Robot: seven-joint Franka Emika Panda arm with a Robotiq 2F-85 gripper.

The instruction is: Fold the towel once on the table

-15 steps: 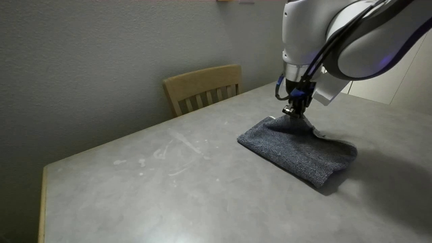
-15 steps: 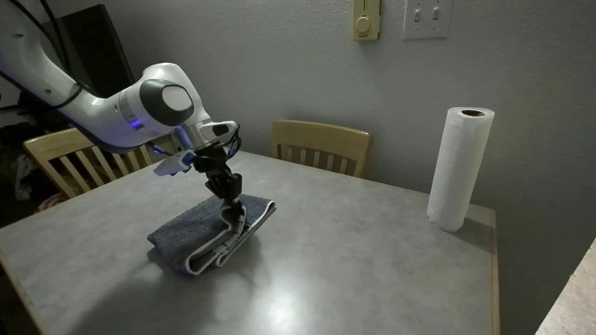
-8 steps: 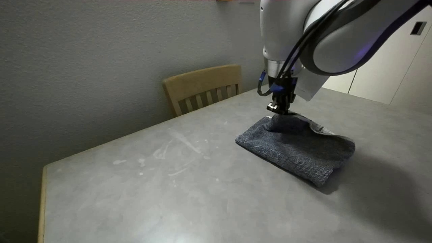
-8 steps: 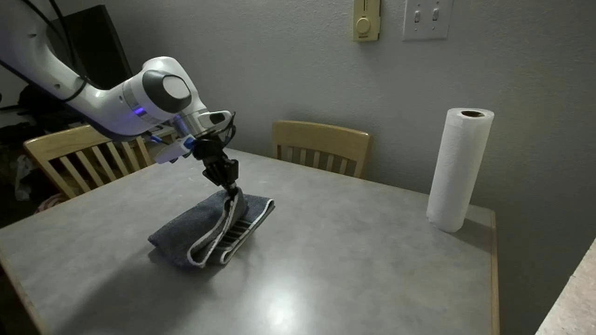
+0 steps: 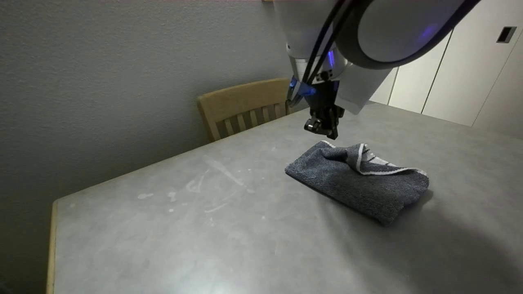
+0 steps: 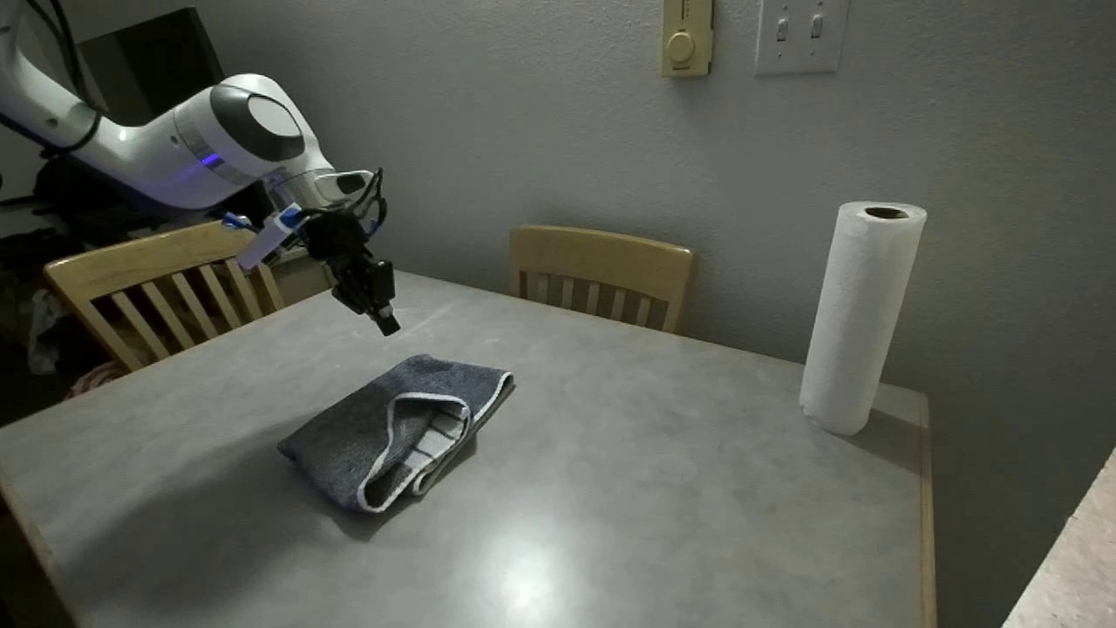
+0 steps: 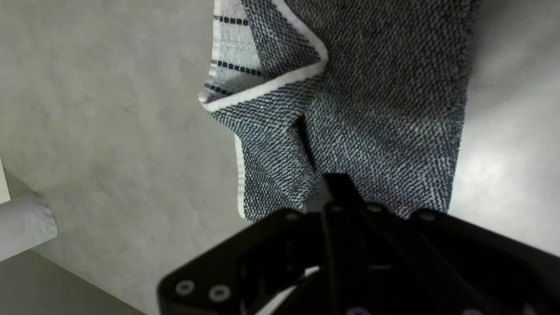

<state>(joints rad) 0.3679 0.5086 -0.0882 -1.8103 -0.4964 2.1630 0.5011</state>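
- In an exterior view the towel [image 5: 359, 185] sits on the grey table [image 5: 196, 245], kinda folded but rumpled, with a white-edged flap curled back and stripes peeking out
- Same shot, the gripper [image 5: 331, 136] is clenched, hanging above the towel and clear of it, wooden chair [image 5: 245, 98] by the wall [image 5: 122, 102]
- In an exterior view a white paper roll [image 6: 861, 323] stands near the table's corner, well apart from the towel, whose fold gapes open
- Wrist view: black fingers [image 7: 343, 190] pressed together, towel right below

The white arm [image 6: 139, 157] has a grey-ringed joint [image 6: 272, 117], black cables [image 5: 322, 37] and a black hand [image 6: 388, 324].
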